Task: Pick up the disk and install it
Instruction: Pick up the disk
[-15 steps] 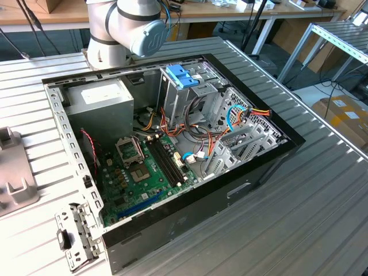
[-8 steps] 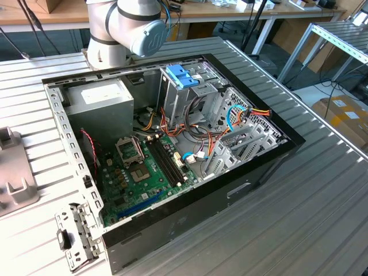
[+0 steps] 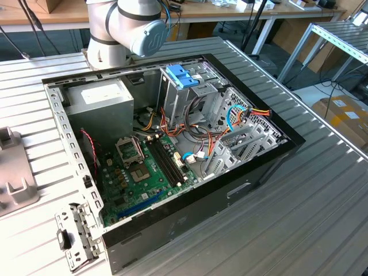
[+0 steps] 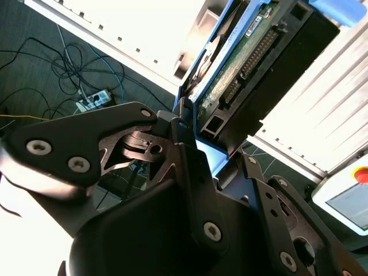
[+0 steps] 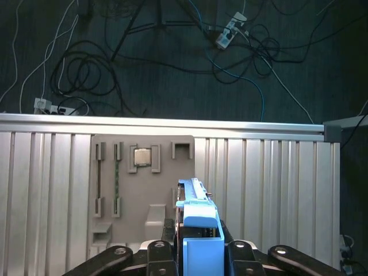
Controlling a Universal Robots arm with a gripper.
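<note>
The disk (image 4: 244,60) is clamped in the gripper (image 4: 215,152), whose fingers (image 4: 187,141) I see closed narrow on its light-blue frame (image 5: 198,227). Its long axis runs straight out from the jaws, away from the wrist. The circuit-board face and connector row show in the second wrist view. In the first wrist view I see it edge-on, held off the ribbed table (image 5: 270,190), in front of a grey fixture plate (image 5: 144,201) lying against the table's edge. In the exterior view the open computer case (image 3: 190,213) stands on the table.
</note>
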